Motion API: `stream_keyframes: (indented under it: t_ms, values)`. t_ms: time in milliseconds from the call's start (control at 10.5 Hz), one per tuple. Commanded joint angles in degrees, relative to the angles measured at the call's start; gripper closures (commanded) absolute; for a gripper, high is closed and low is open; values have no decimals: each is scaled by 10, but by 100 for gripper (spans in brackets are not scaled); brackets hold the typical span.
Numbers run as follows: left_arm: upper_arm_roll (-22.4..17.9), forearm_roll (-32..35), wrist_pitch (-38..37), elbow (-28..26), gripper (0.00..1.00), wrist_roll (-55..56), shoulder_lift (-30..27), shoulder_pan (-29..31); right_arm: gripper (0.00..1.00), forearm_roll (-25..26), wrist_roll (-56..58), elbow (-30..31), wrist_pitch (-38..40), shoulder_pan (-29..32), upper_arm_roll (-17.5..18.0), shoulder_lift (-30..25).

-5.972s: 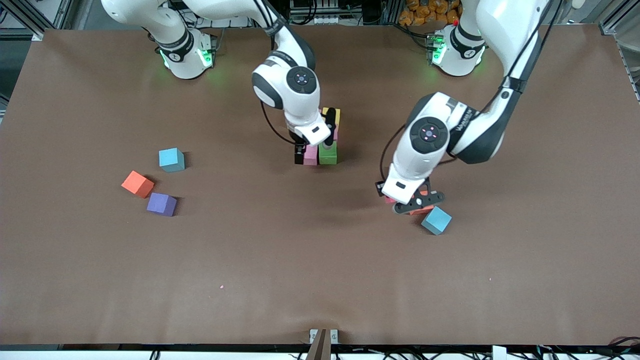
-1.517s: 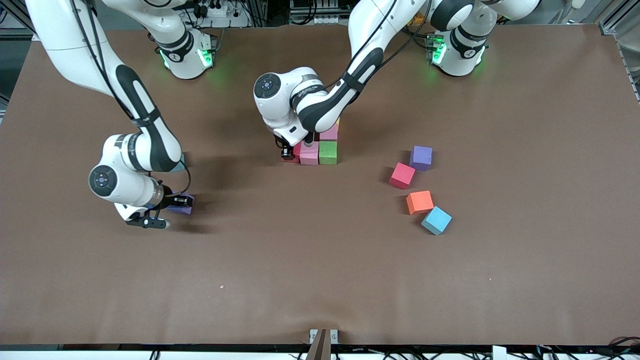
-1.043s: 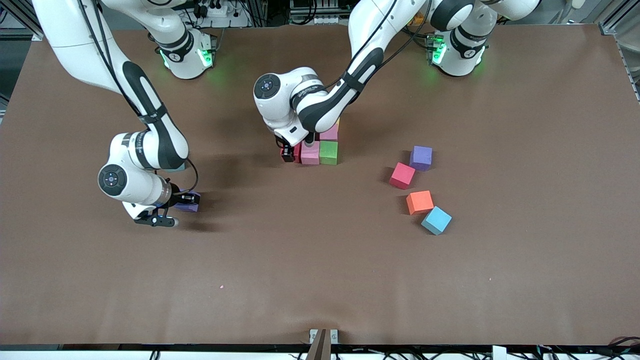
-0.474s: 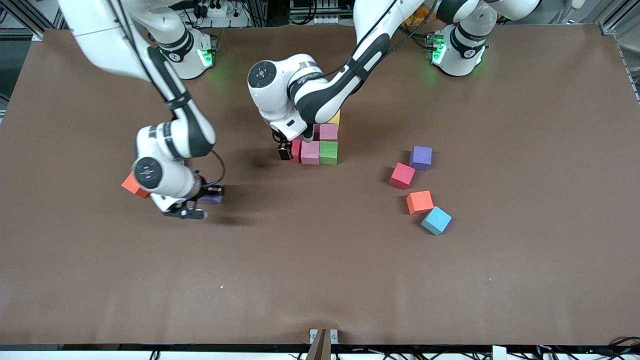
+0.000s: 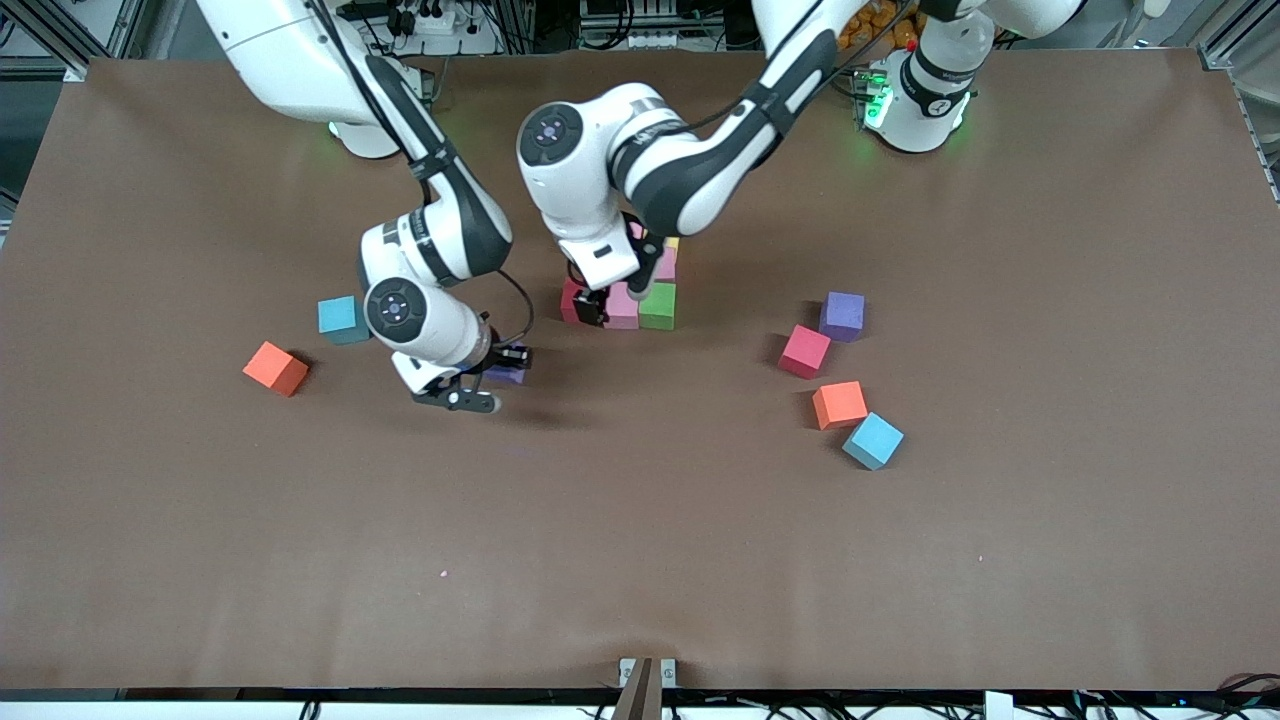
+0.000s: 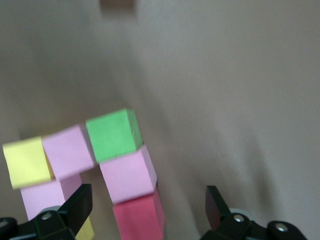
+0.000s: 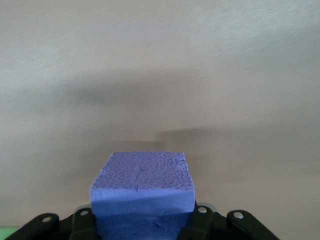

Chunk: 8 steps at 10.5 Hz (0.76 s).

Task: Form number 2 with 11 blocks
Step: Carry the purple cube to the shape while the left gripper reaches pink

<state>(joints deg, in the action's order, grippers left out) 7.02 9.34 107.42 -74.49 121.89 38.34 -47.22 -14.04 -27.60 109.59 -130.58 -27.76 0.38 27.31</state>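
Taking the green block [image 5: 657, 305] as landmark: nearest the front camera, the right gripper [image 5: 487, 381] has swung in from the right arm's end, clenched on a purple block [image 7: 142, 192] carried toward the figure. One pink block away from the green one, a red block [image 6: 139, 218] now stands released; the left gripper [image 5: 600, 300], fingers [image 6: 77, 205] spread, has lifted clear above it.

A plain brown worktop [image 5: 640, 560] carries matte blocks: a cluster of green [image 5: 657, 306], pink [image 5: 621, 309], red [image 5: 572, 300] and yellow [image 6: 26, 162] cubes; loose purple [image 5: 843, 316], red [image 5: 805, 351], orange [image 5: 839, 404], light-blue [image 5: 872, 440], orange [image 5: 275, 368] and light-blue [image 5: 340, 318] cubes. Another purple block [image 7: 142, 197] sits between black end-effector fingers [image 7: 82, 222]; the arms are white.
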Motion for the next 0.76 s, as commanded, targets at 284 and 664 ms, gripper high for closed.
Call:
stream_keyframes:
  t_ms: [284,664]
  values:
    - [12,-10,37,-245,0,-334,-191,134,68,-15,-9,-8,-27,-42,-5,13]
    - [16,-65,70,-383,0,-722,-288,239,68,-8,-31,-48,-30,-78,-6,51]
